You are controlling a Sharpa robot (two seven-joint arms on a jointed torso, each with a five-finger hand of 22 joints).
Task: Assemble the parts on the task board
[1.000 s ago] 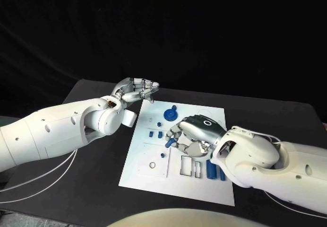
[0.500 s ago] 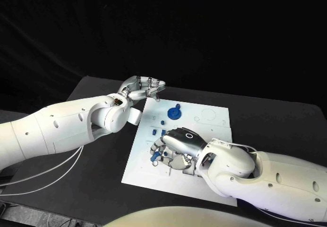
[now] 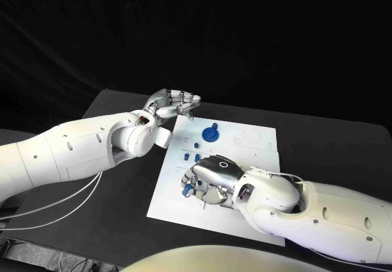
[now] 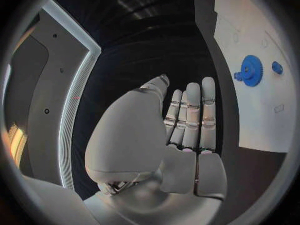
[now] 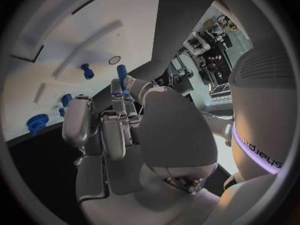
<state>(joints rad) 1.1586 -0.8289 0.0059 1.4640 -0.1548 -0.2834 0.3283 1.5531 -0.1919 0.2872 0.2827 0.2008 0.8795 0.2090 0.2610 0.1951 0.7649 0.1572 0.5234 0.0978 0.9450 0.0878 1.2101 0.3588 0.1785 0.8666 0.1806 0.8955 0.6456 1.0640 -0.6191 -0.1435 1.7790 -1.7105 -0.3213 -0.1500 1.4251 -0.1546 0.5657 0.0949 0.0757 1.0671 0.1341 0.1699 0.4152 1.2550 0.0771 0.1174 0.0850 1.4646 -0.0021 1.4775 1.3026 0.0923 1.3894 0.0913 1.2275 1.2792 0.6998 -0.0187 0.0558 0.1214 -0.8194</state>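
The white task board (image 3: 255, 141) lies mid-table. My right hand (image 3: 211, 177) hovers low over its near left part and pinches a small blue peg (image 5: 122, 74) at its fingertips; the peg (image 3: 188, 189) pokes out under the hand. A blue gear (image 3: 210, 134) with a small knob stands on the board's far left, and is also seen as the gear (image 4: 250, 70). Short blue pegs (image 3: 196, 156) stand between the gear and my right hand. My left hand (image 3: 173, 104) floats past the board's far left corner, its fingers (image 4: 190, 117) side by side, holding nothing.
Round outlines (image 3: 249, 136) mark the board's far right part. More blue pegs (image 5: 87, 71) stand on the board (image 5: 69, 30) ahead of my right hand. My right arm (image 3: 327, 215) covers the board's near right corner. White cables (image 3: 57, 207) hang off the black table's left side.
My right hand has slid toward the board's near left part, my wrist and forearm now mostly covering the slots and blue bars at the near right. The left hand has stayed in about the same place.
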